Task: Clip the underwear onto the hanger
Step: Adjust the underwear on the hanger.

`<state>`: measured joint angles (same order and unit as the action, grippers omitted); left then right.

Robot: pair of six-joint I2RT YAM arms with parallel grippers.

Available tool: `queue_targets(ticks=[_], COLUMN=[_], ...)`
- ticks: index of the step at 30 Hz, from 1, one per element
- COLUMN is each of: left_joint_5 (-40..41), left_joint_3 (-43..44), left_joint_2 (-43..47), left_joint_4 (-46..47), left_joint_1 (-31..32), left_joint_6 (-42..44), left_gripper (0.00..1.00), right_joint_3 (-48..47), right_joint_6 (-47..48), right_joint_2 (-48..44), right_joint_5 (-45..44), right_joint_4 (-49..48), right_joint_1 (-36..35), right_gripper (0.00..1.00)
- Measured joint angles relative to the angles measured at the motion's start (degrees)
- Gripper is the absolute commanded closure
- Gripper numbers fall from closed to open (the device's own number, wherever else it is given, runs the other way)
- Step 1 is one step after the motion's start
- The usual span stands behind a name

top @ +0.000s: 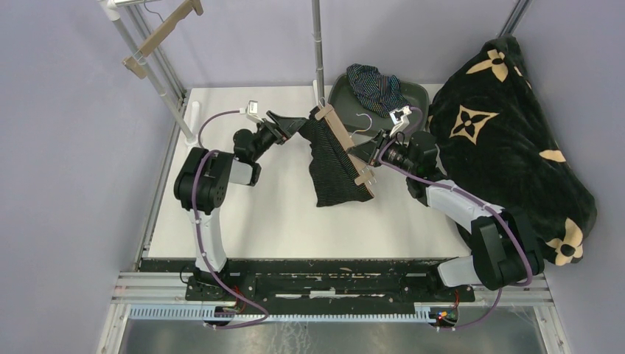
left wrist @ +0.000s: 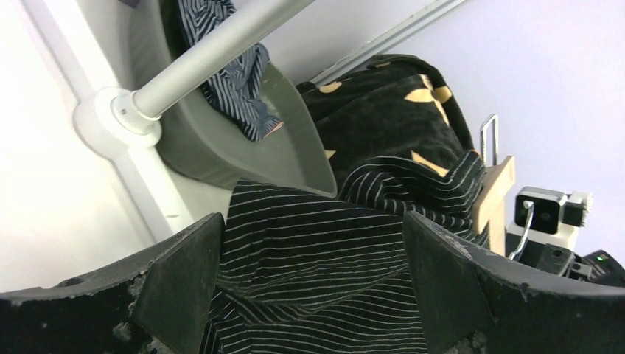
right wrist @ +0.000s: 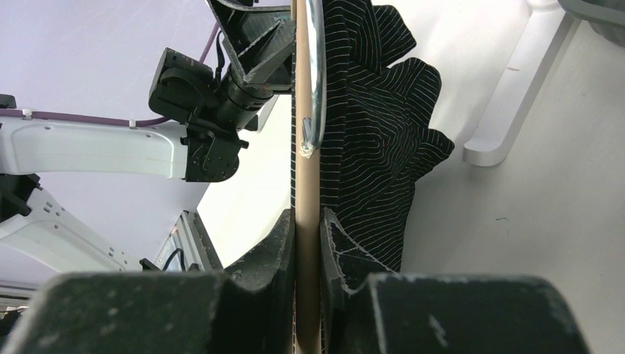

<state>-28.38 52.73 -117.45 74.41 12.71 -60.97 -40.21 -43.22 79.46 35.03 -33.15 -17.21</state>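
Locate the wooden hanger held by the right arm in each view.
Top external: the hanger runs diagonally at centre, between the two arms' wrists.
Left wrist: only a short wooden piece of it shows, at the right edge.
Right wrist: a vertical bar up the middle, clamped in the right gripper.
Shared landmark: the black pinstriped underwear, right beside the hanger in all three.

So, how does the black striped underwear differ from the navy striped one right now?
The black underwear hangs from the wooden hanger; the navy underwear lies crumpled in the grey tub. The black one looks larger than the navy one. The black one has fine pale stripes; the navy one has bolder light stripes. Both are dark, soft and striped.
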Motion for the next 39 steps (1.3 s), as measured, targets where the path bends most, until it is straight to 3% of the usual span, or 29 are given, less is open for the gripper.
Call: queue_targets(ticks=[4, 7, 10, 17, 29, 39], left_joint_5=[-0.87, -1.62, -1.84, -1.99, -1.16, 4.07], left_joint_3=[1.27, 1.33, 1.33, 1.33, 0.15, -3.58], left_joint_2=[-1.22, -1.95, -2.54, -4.07, -4.15, 0.96], left_joint_4=[2.23, 2.64, 2.95, 4.61, 6.27, -6.12], left_joint_1=[0.02, 0.02, 0.02, 0.02, 0.02, 0.02], left_joint_6=[-2.45, -3.8, -4.28, -6.58, -7.08, -0.85], left_gripper=[0.11, 0.22, 0.38, 0.95, 0.97, 0.97], right_joint_3=[0.0, 0.0, 0.0, 0.0, 0.07, 0.31], right_joint_6=[-0.42, -0.52, -0.66, -0.66, -0.37, 0.66], right_joint_2=[-0.02, -0.15, -0.61, -2.75, -4.07, -7.43], right_joint_5=[0.0, 0.0, 0.0, -0.04, -1.27, -4.31], right_joint_4=[0.09, 0.22, 0.35, 1.14, 3.13, 7.69], right_joint_1=[0.0, 0.0, 0.0, 0.0, 0.0, 0.11], right_gripper=[0.99, 0.99, 0.99, 1.0, 1.0, 0.99])
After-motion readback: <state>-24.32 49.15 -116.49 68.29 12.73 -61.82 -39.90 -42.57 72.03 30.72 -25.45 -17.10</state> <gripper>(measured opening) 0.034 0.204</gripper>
